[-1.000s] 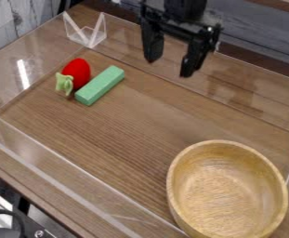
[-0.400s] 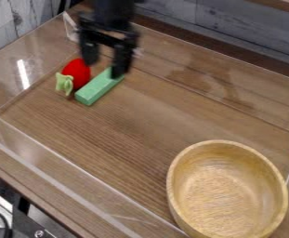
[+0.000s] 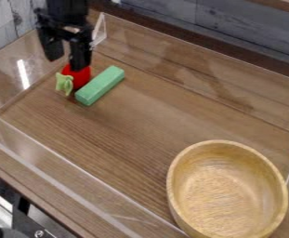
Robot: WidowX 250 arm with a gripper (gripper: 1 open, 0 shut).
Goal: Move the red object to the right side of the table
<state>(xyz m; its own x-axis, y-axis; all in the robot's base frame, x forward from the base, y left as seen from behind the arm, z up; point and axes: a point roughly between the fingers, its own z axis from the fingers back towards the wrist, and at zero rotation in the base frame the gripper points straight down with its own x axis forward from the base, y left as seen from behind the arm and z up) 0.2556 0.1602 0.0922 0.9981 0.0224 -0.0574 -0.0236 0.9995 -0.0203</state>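
Sitting between the spread fingers of the tool, the red toy.

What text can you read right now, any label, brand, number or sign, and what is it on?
No readable text anywhere in this view.
Green block: no marking shows.
Wooden bowl: no marking shows.
Red toy fruit: no marking shows on the part in view.
End effector: dark and blurred; any lettering there can't be made out.
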